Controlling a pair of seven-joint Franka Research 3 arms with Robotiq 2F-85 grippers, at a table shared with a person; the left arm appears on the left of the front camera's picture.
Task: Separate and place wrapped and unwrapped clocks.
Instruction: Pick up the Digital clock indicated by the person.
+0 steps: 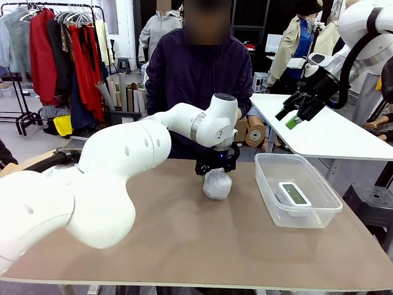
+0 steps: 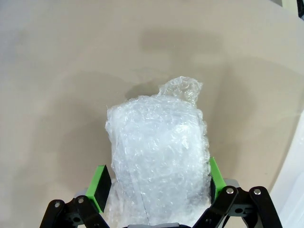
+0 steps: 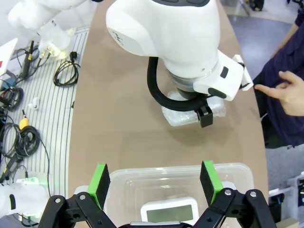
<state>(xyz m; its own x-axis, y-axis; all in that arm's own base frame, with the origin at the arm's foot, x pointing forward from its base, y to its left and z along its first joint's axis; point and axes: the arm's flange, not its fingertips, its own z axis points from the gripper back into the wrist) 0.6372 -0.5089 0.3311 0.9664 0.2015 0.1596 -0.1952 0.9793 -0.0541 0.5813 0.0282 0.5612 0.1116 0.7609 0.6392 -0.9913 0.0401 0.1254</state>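
Straddling the bundle [image 2: 156, 152] on the worktop [image 1: 153, 246], the left jaws stood released, a pad [image 2: 100, 186] at each long flank; the right jaws hung open, far off right.

**Left arm** [image 1: 123, 160]: glossy white rounded shells with small dark round holes [image 1: 126, 149]. Silver band [image 1: 198, 128] at the wrist joint, grey end cap [image 1: 224, 97], black cable [image 3: 154, 90] looped under the wrist.

**Left gripper** [image 2: 156, 183]: black linkage bars, silver screws [image 2: 226, 190], bright green pads [image 2: 100, 187].

**Right arm** [image 1: 362, 24]: white shells, with a thick black hose [image 1: 353, 61] along its side.

**Right gripper** [image 3: 155, 183]: black bars, silver screw heads [image 3: 224, 192], matching green pads.

**Person** [image 1: 196, 74], far side: dark navy long-sleeved top.
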